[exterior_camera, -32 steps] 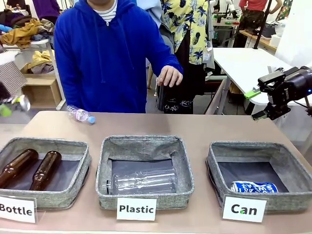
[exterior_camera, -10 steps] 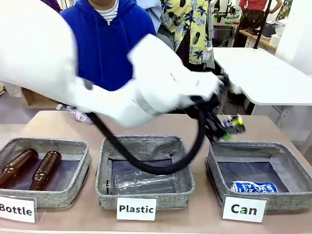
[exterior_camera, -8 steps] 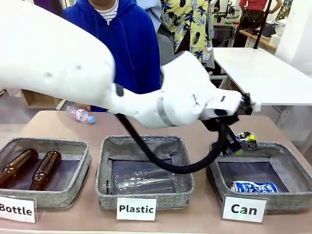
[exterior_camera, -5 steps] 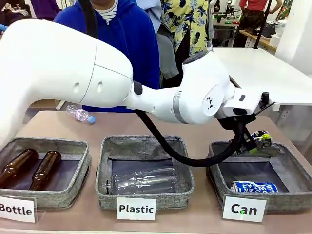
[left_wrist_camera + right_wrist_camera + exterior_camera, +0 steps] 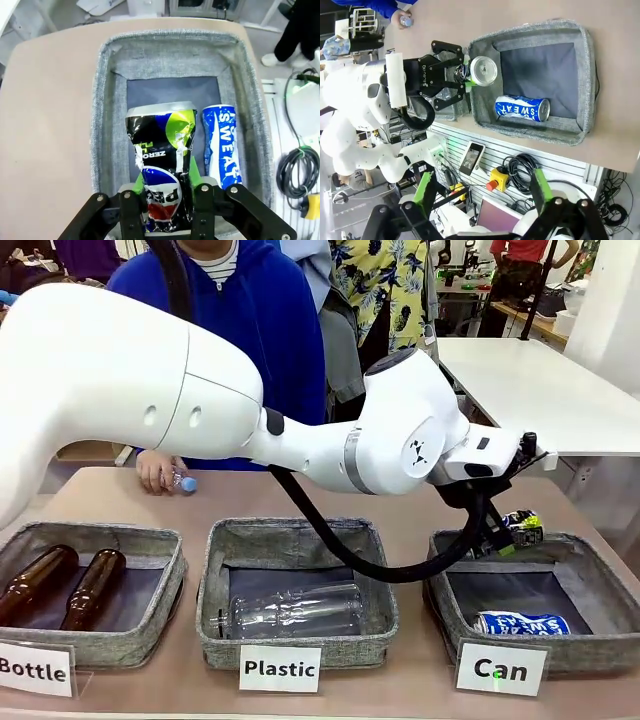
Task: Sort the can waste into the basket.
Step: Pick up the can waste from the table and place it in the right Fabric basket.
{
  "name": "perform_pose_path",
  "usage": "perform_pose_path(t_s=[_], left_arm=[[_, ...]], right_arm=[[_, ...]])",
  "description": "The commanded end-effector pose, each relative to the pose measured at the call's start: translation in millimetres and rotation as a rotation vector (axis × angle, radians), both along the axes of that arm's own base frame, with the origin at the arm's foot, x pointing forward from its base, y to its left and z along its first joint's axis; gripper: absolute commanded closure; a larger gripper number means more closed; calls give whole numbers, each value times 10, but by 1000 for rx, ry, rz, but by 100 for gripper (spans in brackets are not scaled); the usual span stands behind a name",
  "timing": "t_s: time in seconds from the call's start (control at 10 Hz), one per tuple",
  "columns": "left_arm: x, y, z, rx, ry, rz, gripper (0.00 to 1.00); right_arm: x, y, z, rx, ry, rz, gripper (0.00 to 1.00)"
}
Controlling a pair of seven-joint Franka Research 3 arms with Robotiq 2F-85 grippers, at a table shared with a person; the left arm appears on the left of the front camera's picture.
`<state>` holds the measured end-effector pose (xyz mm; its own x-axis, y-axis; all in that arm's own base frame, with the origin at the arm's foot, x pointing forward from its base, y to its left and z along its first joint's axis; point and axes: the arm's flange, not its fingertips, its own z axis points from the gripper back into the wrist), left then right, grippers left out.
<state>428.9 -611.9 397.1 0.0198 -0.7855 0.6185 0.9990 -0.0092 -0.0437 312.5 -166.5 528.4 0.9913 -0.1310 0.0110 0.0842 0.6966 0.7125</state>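
left gripper (image 5: 165, 192) hangs over the Can basket (image 5: 102, 100), green fingers (image 5: 195, 172) hugging the crushed can (image 5: 160, 150), can't tell if pinched; lower-frame right fingers (image 5: 427, 187) spread idle.

Three baskets stand in a row on the table (image 5: 420, 505): Bottle basket (image 5: 160, 550) left, Plastic basket (image 5: 375, 570) middle, Can basket (image 5: 600, 570) right. One can (image 5: 521, 623) lies in the Can basket; the crushed can (image 5: 162, 165) hangs above it in the left gripper (image 5: 164, 192).

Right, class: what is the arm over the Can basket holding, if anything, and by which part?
The crushed can sits between the left gripper's fingers at its lower end, above the Can basket. Whether they grip it cannot be told.
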Motion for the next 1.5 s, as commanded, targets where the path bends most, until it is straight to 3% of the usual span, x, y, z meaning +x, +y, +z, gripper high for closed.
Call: perform_pose_path(t_s=[0.0, 0.1, 0.6, 0.8, 1.1, 1.4], left_arm=[[-77, -25, 12, -46, 2, -67, 11], [-113, -44, 24, -58, 6, -57, 0], [-289, -46, 103, -139, -28, -63, 0], [-362, -46, 189, -165, -34, -48, 0], [-594, 197, 559, -139, -83, -109, 0], [-744, 648, 1189, -28, -147, -72, 0]], right_arm=[[-35, -16, 21, -17, 5, 8, 0], [-35, -16, 21, -17, 5, 8, 0], [1, -1, 5, 0, -1, 0, 0], [-61, -33, 26, 14, -36, 25, 0], [94, 152, 70, 61, -96, 73, 0], [329, 669, 151, 148, -190, 173, 0]])
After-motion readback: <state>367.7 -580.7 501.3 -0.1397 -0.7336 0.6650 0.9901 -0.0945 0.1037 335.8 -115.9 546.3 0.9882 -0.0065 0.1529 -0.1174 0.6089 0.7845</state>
